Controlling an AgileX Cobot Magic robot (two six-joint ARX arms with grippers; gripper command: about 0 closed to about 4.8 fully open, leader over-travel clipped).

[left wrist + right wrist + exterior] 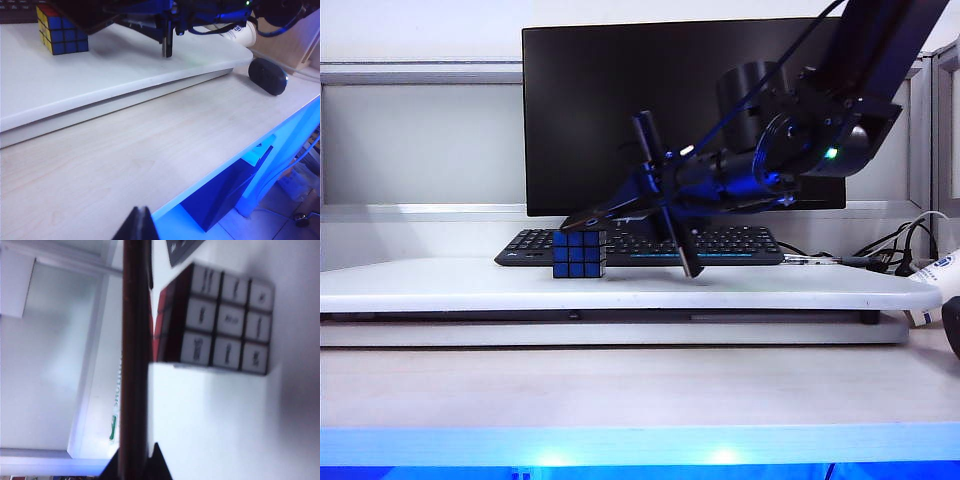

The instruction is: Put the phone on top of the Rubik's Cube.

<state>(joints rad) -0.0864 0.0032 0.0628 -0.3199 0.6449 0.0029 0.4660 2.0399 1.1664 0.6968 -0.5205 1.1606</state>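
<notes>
My right hand (665,195) clamps the thin black phone (595,212) tilted above the small blue-faced Rubik's Cube (579,254) in front of the keyboard; off-centre release could tip it off; left hand (137,226) parked, grip unclear.

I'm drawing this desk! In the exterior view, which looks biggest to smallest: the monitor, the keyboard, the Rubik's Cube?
1. Monitor, by far the largest.
2. Keyboard, long and low, partly hidden behind the right gripper and the phone it holds.
3. Rubik's Cube, smallest, though it sits nearer the camera.
</notes>
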